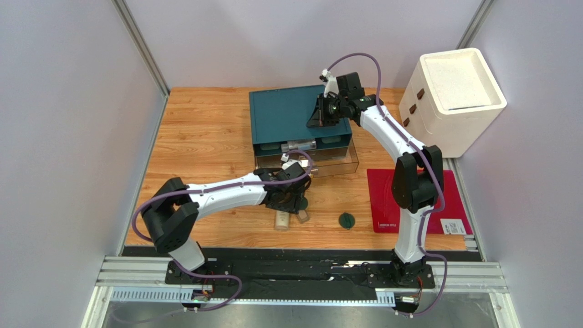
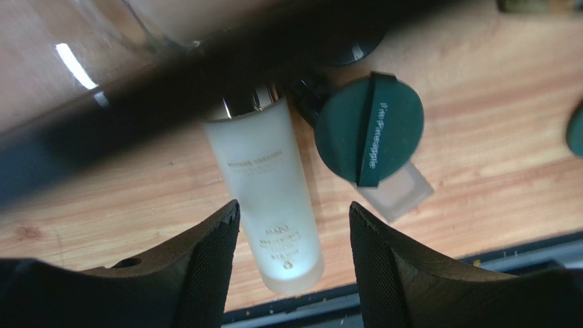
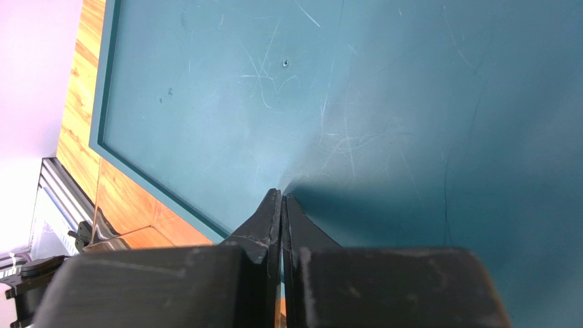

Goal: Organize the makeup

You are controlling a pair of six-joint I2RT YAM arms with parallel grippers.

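Observation:
A frosted cream bottle (image 2: 267, 198) lies on the wooden table, its cap end hidden under a dark blurred bar. My left gripper (image 2: 294, 266) is open, with its fingers on either side of the bottle's base and not touching it. A dark green disc (image 2: 369, 130) with a strap lies beside the bottle, on a pale flat tube (image 2: 400, 195). In the top view the left gripper (image 1: 294, 197) hovers over the bottle (image 1: 281, 220), and another green disc (image 1: 347, 221) lies to the right. My right gripper (image 3: 281, 199) is shut and empty, with its tips on the teal box top (image 3: 342, 102).
The teal box (image 1: 287, 113) stands at the back centre with a clear drawer (image 1: 335, 160) pulled out toward the left gripper. A red mat (image 1: 383, 195) lies at the right. A white drawer cabinet (image 1: 458, 92) stands at the back right. A metal rail (image 1: 301, 273) runs along the near edge.

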